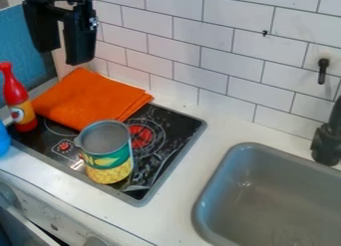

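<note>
Well, a red bottle [18, 98] with a yellow label is standing left of the can; it is probably feeling slick, its body suiting a grasp. The tool [64, 56] is hanging high behind the can, fingers standing apart, holding nothing. Below it, behind the can, an orange cloth [90, 98] is lying folded, likely soft and light, its edge inviting a pinch. The open can [106, 153] is wearing a green-and-yellow corn label, seemingly stiff, its rim offering a hold.
</note>
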Robot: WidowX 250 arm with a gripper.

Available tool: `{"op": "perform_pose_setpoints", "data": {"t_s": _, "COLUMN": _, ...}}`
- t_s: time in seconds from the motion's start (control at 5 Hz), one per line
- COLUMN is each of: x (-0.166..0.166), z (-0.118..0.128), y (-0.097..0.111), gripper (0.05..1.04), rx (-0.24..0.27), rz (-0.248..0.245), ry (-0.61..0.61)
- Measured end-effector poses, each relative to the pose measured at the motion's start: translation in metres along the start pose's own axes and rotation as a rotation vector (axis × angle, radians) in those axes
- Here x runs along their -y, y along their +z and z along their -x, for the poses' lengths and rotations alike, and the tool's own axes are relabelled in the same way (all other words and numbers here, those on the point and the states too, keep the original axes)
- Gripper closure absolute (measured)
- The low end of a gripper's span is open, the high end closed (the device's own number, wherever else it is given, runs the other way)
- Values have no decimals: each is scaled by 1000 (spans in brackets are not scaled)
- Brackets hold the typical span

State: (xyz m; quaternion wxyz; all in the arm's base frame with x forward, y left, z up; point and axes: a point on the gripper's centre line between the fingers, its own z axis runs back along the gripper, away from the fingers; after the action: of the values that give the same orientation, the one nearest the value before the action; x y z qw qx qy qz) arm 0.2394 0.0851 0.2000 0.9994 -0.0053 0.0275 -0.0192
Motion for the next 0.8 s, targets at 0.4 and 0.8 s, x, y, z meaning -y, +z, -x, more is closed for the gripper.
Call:
{"op": "perform_pose_setpoints", "data": {"t_s": 0.4, "x": -21, "z": -4, "y": -1, "gripper": 83, "rx": 14, "rz": -20, "ry": -9}}
{"op": "perform_pose_setpoints", "data": {"t_s": 0.8, "x": -65, "z": -2, "y": 6, "gripper": 83, "rx": 26, "rz": -31, "ry": 29}}
